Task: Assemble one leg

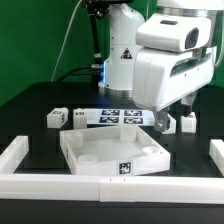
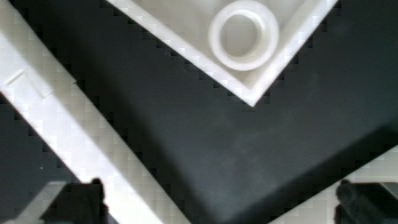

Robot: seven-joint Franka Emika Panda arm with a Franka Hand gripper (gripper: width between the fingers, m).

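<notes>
Several small white legs with tags stand on the black table: two at the exterior view's left [image 1: 55,118] [image 1: 78,117] and two at its right [image 1: 167,123] [image 1: 187,123]. The large white square panel [image 1: 75,160] lies in front of them. My gripper [image 1: 159,114] hangs over the table by the panel's near right corner, well in front of the right-hand legs. In the wrist view the gripper [image 2: 222,200] is open and empty, its dark fingertips [image 2: 79,200] wide apart. That view shows a panel corner with a round socket [image 2: 244,30]. No leg shows there.
The marker board [image 1: 112,117] lies behind the panel. Long white border rails run along the left [image 1: 14,160], front [image 1: 110,188] and right [image 1: 215,155]. A white strip [image 2: 54,115] crosses the wrist view diagonally; I cannot tell what it belongs to.
</notes>
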